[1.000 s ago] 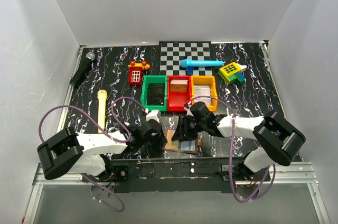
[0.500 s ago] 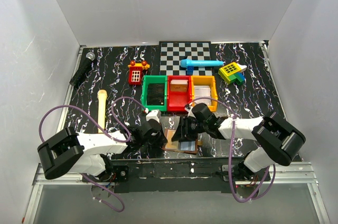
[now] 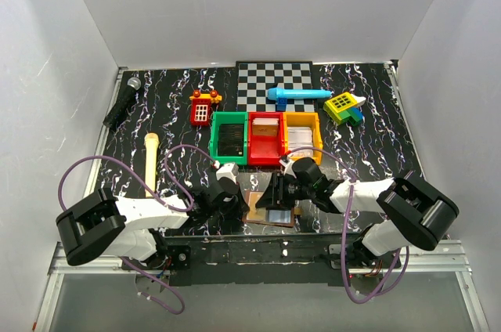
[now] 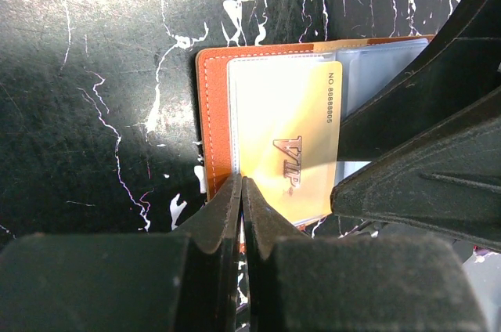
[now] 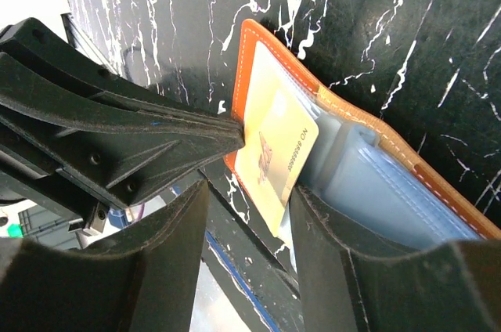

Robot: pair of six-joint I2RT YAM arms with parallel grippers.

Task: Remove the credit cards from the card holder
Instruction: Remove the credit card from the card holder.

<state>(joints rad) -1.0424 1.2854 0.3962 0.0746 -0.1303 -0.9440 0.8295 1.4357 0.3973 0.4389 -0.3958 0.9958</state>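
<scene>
Over the last second the right arm has only turned its gripper a little. That leaves the right gripper still at the card holder, which has not shifted and lies open on the table just on the near side of the red bin. The left gripper has barely stirred. It is shut tight with its tips pressed to the holder's outer edge, on the side away from the right arm. It looks to be pinning the holder down rather than holding anything, though I can't see whether a scrap of sleeve is caught between the tips. The right pincer stands about half open, its fingers astride one corner of the gold card with bare table showing beside it, so it has no hold yet. I'd say the pull is only being lined up, and no card is out. The holder is tan with pale stitching round the rim. Inside are clear sleeves and blue-grey panels, and the gold card, marked VIP, sits in the top sleeve.
</scene>
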